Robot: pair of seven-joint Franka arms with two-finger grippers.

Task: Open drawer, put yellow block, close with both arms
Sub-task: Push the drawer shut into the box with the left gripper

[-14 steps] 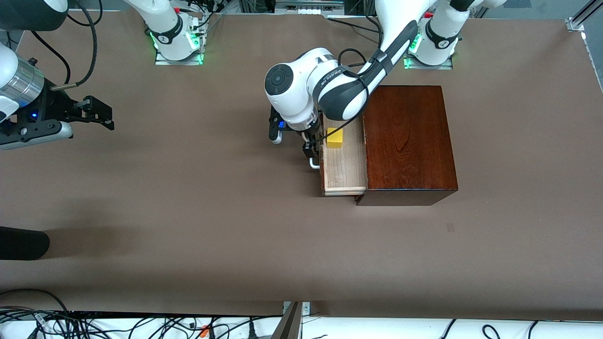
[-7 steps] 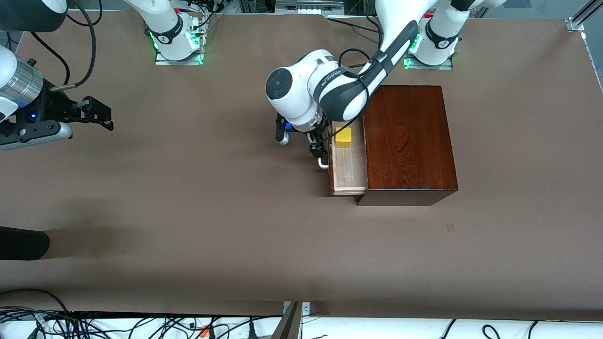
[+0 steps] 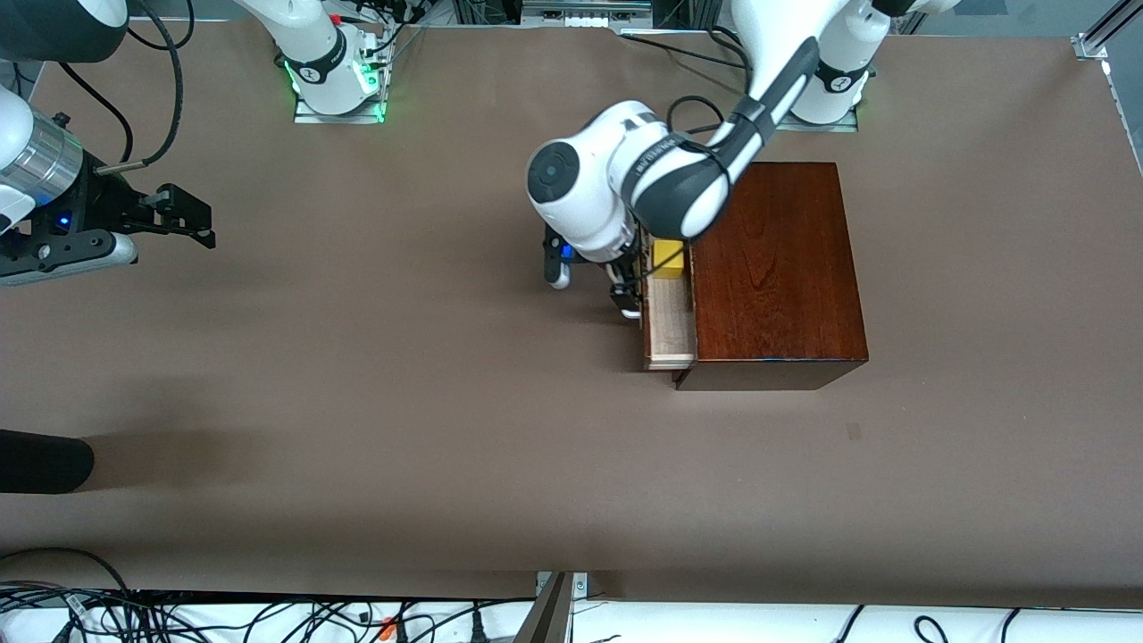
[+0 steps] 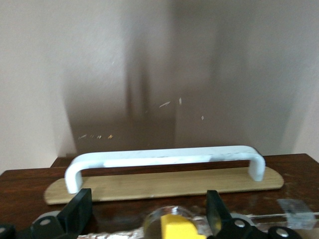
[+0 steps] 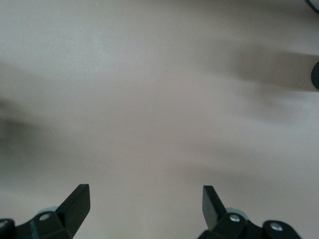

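Two arms were at the table. At the front of the dark mahogany box (image 3: 775, 268), the drawer (image 3: 670, 330) stood only partly out, its pale tray showing a narrow strip, and the yellow block (image 3: 668, 257) lay in it at the end farther from the front camera. At the drawer's front, the left gripper (image 3: 629, 290) had its fingers (image 4: 77, 214) spread wide apart beside the white handle (image 4: 164, 157), gripping nothing. At its own end of the brown table (image 3: 357, 402), the right gripper (image 3: 183, 214) waited in the air, fingers spread and empty.
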